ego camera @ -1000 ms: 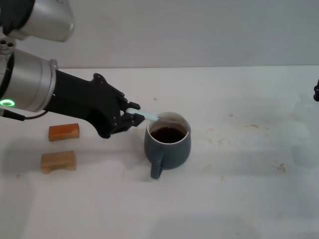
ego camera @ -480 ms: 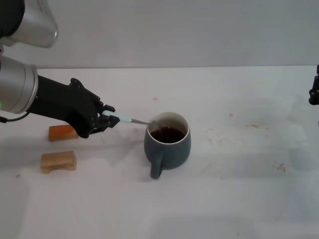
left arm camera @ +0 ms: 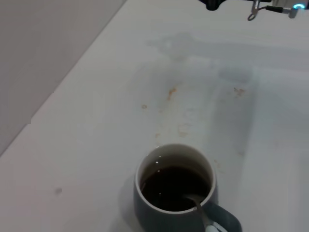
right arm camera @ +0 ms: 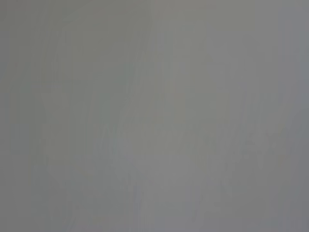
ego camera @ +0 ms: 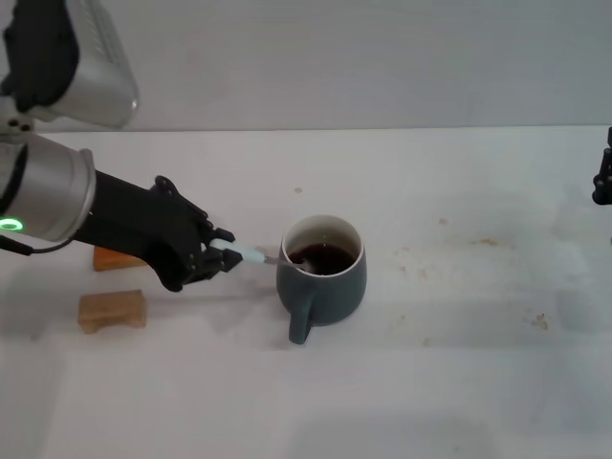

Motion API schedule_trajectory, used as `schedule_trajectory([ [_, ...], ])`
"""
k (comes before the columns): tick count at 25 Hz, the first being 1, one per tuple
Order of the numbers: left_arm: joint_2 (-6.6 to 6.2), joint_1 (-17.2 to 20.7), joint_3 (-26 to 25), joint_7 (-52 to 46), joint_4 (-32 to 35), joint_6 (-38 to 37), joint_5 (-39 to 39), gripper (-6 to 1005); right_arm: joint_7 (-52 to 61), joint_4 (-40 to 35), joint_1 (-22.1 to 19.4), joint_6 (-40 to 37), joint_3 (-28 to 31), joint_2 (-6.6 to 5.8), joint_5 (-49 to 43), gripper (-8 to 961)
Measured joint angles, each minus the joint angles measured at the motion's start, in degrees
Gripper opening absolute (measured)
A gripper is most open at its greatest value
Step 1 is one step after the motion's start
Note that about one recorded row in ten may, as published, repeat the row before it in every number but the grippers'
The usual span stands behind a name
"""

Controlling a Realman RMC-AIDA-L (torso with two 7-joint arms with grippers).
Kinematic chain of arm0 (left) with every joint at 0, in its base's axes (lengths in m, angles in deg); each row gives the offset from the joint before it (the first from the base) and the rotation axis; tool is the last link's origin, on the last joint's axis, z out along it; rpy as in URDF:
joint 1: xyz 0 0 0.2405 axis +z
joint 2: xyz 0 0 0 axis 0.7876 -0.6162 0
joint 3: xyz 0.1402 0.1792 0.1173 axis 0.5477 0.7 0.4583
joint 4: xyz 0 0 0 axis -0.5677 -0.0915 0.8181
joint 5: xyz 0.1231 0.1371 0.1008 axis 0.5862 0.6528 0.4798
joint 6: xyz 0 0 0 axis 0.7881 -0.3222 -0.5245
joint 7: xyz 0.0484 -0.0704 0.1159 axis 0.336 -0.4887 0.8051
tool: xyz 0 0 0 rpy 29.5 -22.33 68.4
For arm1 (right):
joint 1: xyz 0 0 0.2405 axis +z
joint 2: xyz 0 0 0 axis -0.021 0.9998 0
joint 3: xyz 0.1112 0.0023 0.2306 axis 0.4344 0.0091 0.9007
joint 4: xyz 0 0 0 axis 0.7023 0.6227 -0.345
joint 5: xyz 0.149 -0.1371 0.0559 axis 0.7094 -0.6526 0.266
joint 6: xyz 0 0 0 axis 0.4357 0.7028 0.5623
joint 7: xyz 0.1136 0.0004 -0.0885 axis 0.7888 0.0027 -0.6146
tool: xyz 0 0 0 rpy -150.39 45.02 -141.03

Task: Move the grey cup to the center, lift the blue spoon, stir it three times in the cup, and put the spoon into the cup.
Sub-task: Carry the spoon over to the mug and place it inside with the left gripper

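Slate-grey rounded ceramic mug (ego camera: 322,275) near mid-table, cream inside, holding dark brown liquid. Slim pale-blue-handled metal spoon (ego camera: 256,255) dipped over its rim, handle pinched tight in black left gripper (ego camera: 217,256). Right gripper (ego camera: 602,179) parked at far edge, fingers indiscernible.

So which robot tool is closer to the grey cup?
Left. The left tool is right beside the grey cup, holding the blue spoon. The right tool is far off at the table's edge.
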Motion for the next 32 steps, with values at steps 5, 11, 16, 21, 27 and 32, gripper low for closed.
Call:
schedule_trajectory([
  [5,0.02,-0.23,1.8,-0.28,0.07,-0.56,0.0,173,0.01,0.12,-0.08,0.0,-0.22,0.0,0.0,49],
  [11,0.02,-3.79,2.89,-1.1,2.13,-0.46,-0.03,173,0.01,0.12,-0.07,0.0,-0.3,0.0,0.0,50],
  [16,0.02,-6.47,3.93,-1.24,4.26,-0.46,-0.05,174,0.01,0.19,-0.08,-0.29,-0.35,0.0,0.0,50],
  [21,0.09,-9.43,5.22,-1.9,5.78,-0.73,-0.02,173,0.01,0.18,-0.19,-0.52,-1.0,0.0,0.0,49],
  [27,0.3,-12.97,6.56,-2.78,8.55,-2.4,0.0,172,0.01,-0.03,-0.22,-0.56,-1.08,-0.04,0.0,49],
  [32,0.3,-14.72,8.12,-3.23,10.94,-4.49,0.01,171,0.01,-0.34,-0.23,-0.58,-1.05,-0.1,0.0,50],
])
